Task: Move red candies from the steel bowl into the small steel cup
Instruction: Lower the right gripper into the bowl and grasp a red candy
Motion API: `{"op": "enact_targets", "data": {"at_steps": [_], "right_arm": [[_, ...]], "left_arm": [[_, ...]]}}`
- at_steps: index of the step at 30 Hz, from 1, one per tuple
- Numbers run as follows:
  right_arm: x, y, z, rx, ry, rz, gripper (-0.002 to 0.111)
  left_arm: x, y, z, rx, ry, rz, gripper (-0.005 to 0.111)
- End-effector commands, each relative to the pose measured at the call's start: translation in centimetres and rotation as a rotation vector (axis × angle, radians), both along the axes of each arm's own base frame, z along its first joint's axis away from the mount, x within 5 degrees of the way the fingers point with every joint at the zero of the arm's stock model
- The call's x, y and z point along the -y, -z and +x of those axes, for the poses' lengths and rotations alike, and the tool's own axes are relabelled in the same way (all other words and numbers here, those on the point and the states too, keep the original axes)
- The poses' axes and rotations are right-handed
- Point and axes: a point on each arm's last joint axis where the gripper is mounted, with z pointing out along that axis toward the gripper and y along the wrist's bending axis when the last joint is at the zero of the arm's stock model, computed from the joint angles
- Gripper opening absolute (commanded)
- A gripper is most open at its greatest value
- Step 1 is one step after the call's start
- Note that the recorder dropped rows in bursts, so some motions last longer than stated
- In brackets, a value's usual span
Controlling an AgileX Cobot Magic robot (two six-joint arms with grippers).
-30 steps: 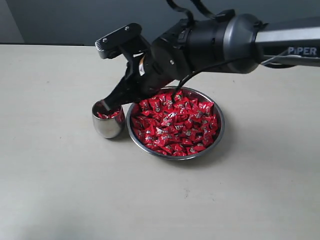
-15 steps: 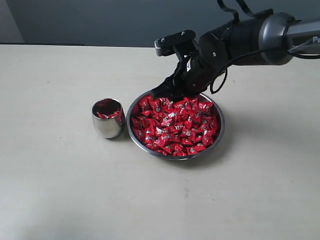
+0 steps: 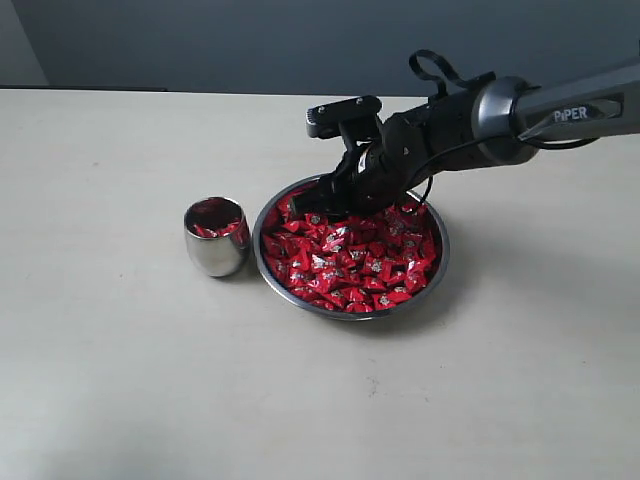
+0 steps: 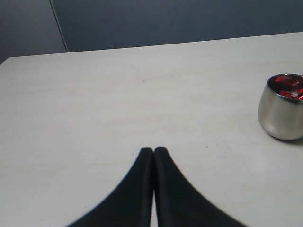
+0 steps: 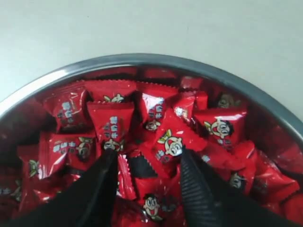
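Steel bowl (image 3: 441, 262), heaped with red candies (image 3: 350, 262), on a pale table (image 3: 120, 380); small steel cup (image 3: 215, 250) just beside it, a few red candies inside. Right gripper (image 3: 320, 205): fingers apart, tips down among the candies at the bowl's far side, wrappers lying between them. Left gripper (image 4: 154, 152): fingers pressed together, above bare table near the cup.

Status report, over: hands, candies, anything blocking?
Right hand open, tips in the red candies, steel bowl. Left hand shut, clear of small steel cup. Cup partly filled. Nothing between bowl and cup.
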Motion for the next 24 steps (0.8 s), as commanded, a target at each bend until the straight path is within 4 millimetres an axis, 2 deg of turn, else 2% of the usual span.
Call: {"op": "enact_targets", "data": {"at_steps": [1, 9, 11, 15, 24], "right_arm": [[0.0, 0.5, 0.4, 0.025, 0.013, 0.028, 0.042], [-0.4, 2.0, 0.9, 0.029, 0.029, 0.044, 0.04], [-0.4, 2.0, 0.9, 0.032, 0.029, 0.046, 0.031], [-0.4, 1.7, 1.0, 0.029, 0.029, 0.044, -0.001], [-0.1, -1.5, 0.5, 0.035, 0.022, 0.043, 0.0]], "left_arm": [[0.0, -0.4, 0.0, 0.018, 0.008, 0.002, 0.0], [0.0, -0.4, 0.0, 0.018, 0.008, 0.002, 0.0], [0.0, -0.4, 0.0, 0.018, 0.008, 0.002, 0.0], [0.0, -0.4, 0.0, 0.018, 0.008, 0.002, 0.0], [0.0, -0.4, 0.0, 0.018, 0.008, 0.002, 0.0]]}}
